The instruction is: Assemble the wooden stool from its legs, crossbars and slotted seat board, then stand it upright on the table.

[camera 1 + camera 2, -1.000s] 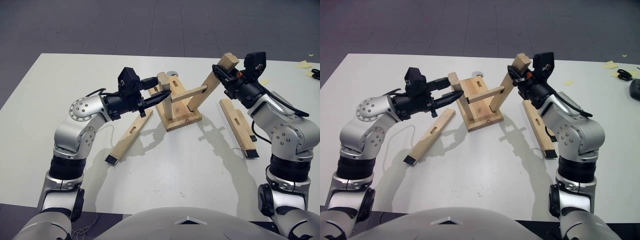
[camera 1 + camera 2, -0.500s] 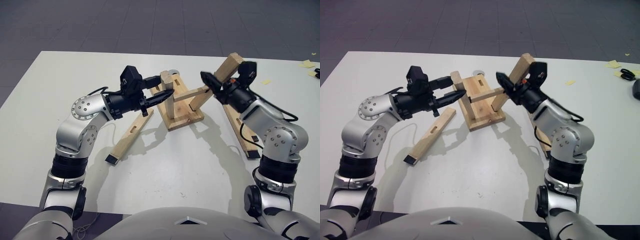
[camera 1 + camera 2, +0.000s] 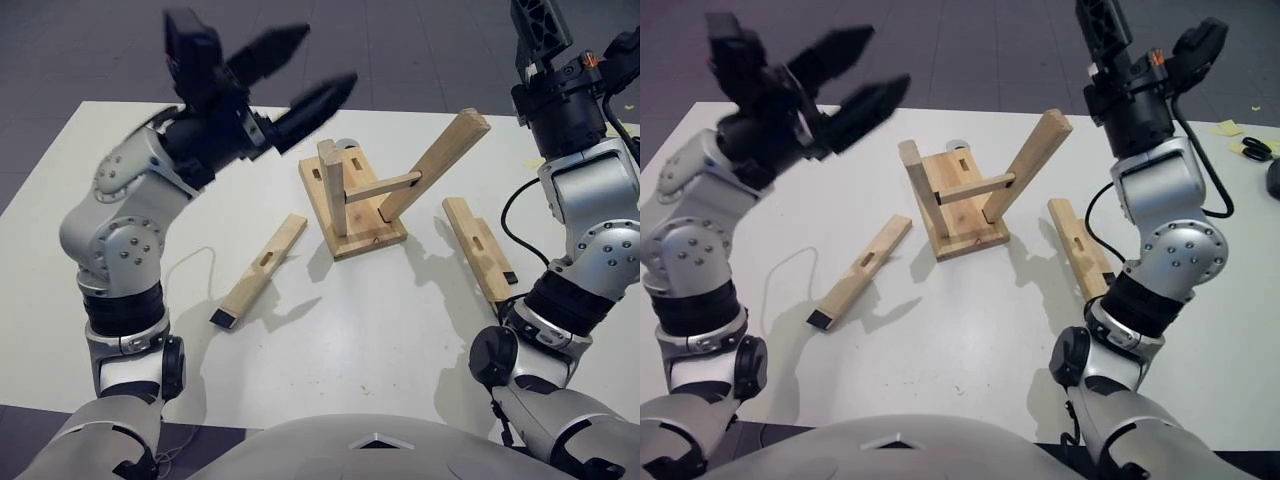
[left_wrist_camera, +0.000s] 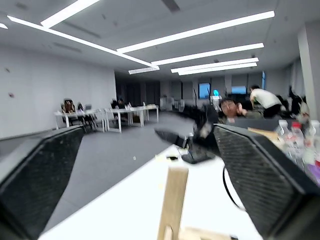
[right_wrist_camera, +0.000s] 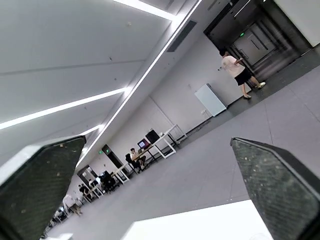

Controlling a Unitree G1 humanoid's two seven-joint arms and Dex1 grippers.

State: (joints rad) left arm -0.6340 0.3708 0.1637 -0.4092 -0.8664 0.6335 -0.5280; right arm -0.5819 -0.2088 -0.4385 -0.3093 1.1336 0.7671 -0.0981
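1. Left end effector point(image 3: 328, 57): fingers spread wide, holding nothing, raised above the worktop point(image 3: 350, 340) at 10 o'clock from the seat board point(image 3: 365, 228).
2. Right end effector point(image 3: 1152, 28): fingers wide apart, empty, held high at 2 o'clock from the seat board.
3. Seat board: lies flat near the worktop's centre; an upright leg point(image 3: 331, 190) and a tilted leg point(image 3: 440, 160) stand on it, joined by a crossbar point(image 3: 385, 187).
4. Loose slotted leg point(image 3: 262, 268): flat at 8 o'clock from the board.
5. Second loose leg point(image 3: 480, 250): flat at 3 o'clock.
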